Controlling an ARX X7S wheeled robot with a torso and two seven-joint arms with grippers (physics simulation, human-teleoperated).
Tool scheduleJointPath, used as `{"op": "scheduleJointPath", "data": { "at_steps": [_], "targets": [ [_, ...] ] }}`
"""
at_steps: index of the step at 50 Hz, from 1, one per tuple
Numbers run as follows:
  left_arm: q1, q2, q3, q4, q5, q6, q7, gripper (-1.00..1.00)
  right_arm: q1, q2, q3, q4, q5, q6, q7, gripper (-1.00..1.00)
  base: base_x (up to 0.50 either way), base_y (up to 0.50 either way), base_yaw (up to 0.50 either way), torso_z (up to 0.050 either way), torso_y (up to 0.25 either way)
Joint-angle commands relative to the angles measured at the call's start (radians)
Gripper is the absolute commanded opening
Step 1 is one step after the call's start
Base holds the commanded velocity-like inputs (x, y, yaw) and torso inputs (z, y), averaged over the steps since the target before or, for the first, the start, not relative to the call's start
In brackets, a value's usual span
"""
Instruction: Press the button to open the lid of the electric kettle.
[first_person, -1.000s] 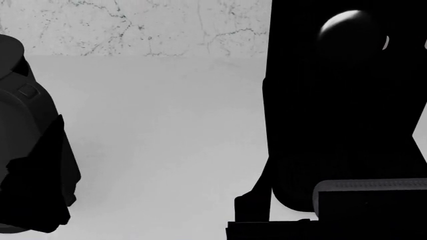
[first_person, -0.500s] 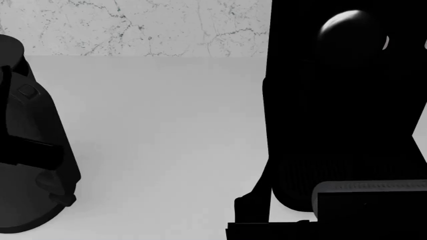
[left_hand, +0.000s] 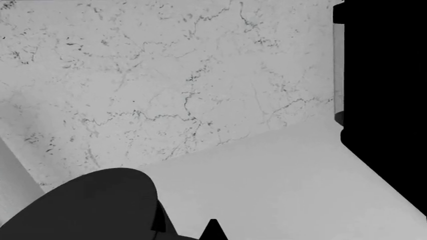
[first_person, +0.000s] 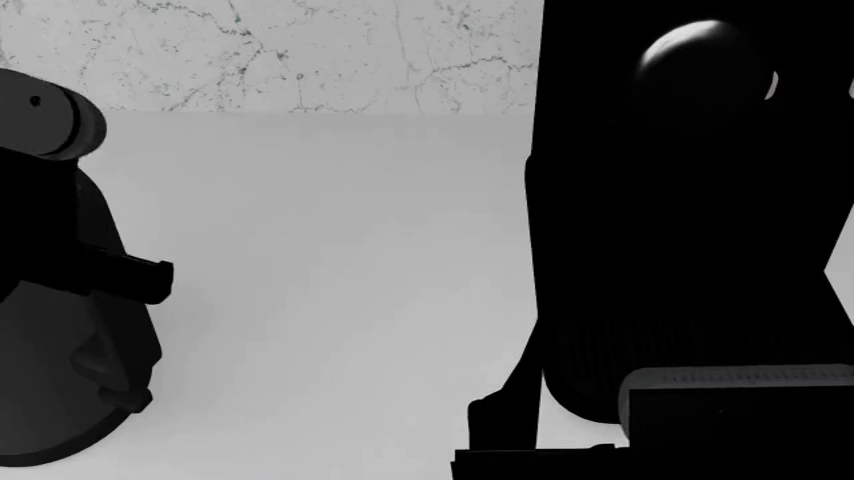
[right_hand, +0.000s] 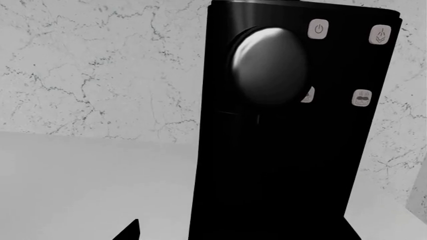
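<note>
Seeing the lid (first_person: 51, 122) tilted up on the kettle (first_person: 80, 400), my left arm (first_person: 80, 265) across it; I can't tell either gripper's opening.

- The electric kettle (first_person: 80, 380) is a matte dark grey tapered body standing upright on the pale counter (first_person: 334, 300) at the head view's left edge, partly cut off by the frame.
- The lid (first_person: 47, 125) is tilted up and open, showing its lighter grey underside with a small dark dot; in the left wrist view it appears as a dark rounded disc (left_hand: 93, 205).
- The button cannot be made out; a dark arm part covers the top of the handle.
</note>
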Motion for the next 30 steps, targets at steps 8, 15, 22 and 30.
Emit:
{"op": "scheduleJointPath", "data": {
  "at_steps": [8, 15, 22, 30],
  "targets": [
    [0.08, 0.015, 0.017, -0.078, 0.136, -0.007, 0.143, -1.0, 0.003, -0.016, 0.016, -0.02, 0.003, 0.016, 0.0, 1.0, 0.0, 0.0, 0.0, 0.0, 0.0],
    [0.107, -0.004, 0.018, -0.07, 0.124, 0.001, 0.144, -1.0, 0.008, -0.017, 0.004, -0.017, 0.0, 0.013, 0.001, 1.0, 0.01, 0.0, 0.0, 0.0, 0.0],
    [0.115, 0.005, 0.018, -0.042, 0.099, 0.009, 0.122, -1.0, 0.003, -0.014, -0.002, -0.012, -0.008, 0.003, -0.004, 1.0, 0.01, 0.0, 0.0, 0.0, 0.0],
    [0.111, 0.014, 0.02, -0.028, 0.086, 0.009, 0.106, -1.0, 0.008, -0.008, 0.006, -0.016, 0.014, 0.007, 0.01, 1.0, 0.0, 0.0, 0.0, 0.0, 0.0]
  ]
}}
